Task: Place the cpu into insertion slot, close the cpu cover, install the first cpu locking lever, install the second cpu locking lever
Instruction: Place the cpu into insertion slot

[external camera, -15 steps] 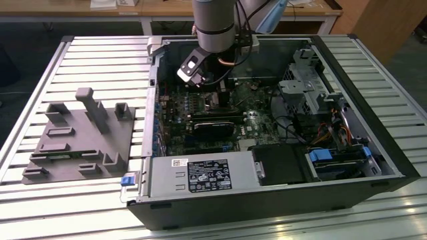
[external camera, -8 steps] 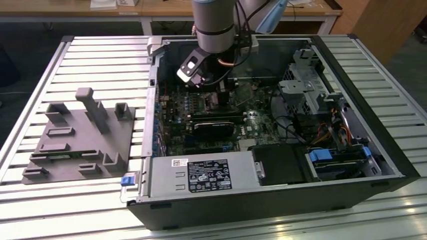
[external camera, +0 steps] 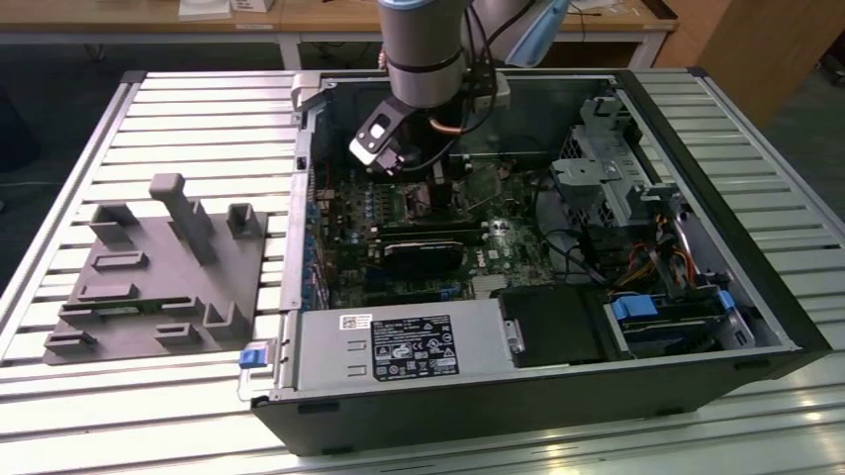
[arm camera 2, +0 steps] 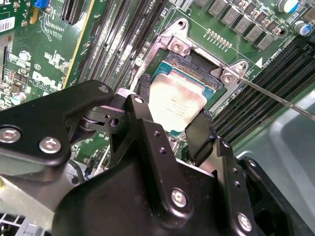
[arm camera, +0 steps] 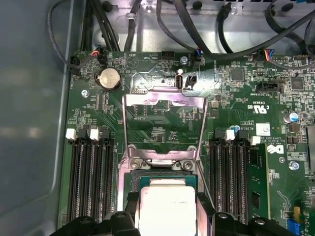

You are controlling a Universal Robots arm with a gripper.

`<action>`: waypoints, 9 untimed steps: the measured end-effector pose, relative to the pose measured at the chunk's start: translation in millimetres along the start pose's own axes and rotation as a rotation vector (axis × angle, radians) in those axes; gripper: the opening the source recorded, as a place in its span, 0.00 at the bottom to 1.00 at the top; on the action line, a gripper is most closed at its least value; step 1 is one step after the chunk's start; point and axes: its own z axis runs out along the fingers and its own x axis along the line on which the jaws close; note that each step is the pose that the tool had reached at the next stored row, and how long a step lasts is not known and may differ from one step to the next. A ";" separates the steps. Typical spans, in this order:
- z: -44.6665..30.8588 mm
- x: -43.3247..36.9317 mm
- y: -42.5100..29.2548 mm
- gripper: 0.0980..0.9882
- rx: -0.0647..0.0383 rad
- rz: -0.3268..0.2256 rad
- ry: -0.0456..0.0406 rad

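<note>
I am watching the gripper [arm camera 2: 174, 104] clamping the cpu [arm camera 2: 178, 98] between its two black fingers [arm camera 2: 199, 132], one on each opposite edge, right at the insertion slot [arm camera 2: 192, 63] on the green circuit board [arm camera: 236, 108] inside the open computer case [external camera: 528, 416]. The chip's pale metal top is facing up. I cannot tell whether it is sitting fully in the socket or hanging just over it. The cpu cover [arm camera: 162, 97] is standing flipped open beyond the socket, with the board showing through its window. A thin locking lever [arm camera 2: 275, 96] is sticking out free beside the socket. As I am judging it, the placing step is only now being carried out, while the cover and both levers are waiting undone.
</note>
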 end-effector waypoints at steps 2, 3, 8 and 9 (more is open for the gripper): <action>1.1 0.2 -0.4 0.50 0.000 0.003 -0.0003; 1.6 0.3 -0.6 0.50 0.000 0.004 -0.0005; 4.4 0.6 -1.8 0.50 0.000 0.011 -0.0016; 4.7 0.7 -2.0 0.50 0.000 0.012 -0.0018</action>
